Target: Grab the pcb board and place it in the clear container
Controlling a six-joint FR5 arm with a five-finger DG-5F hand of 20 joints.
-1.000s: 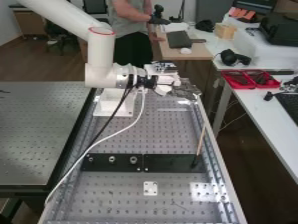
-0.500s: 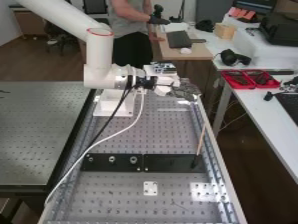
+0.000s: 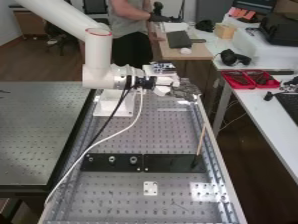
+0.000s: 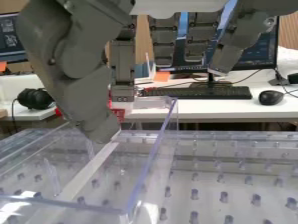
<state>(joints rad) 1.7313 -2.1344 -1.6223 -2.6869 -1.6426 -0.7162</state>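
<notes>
Where grey fingers (image 3: 185,91) hang, the clear container (image 4: 152,152) shows glossy, straight-edged walls.

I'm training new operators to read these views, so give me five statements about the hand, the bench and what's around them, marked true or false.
1. The hand is clenched round the rim of the clear container. False: the hand is open, its thumb hanging over the container.
2. A mouse lies beside the keyboard. True.
3. The red trays lie on the perforated bench. False: the red trays are on the white table beside it.
4. Dark plates lie across the bench. True.
5. The high view has the hand near the bench's far end. True.
</notes>
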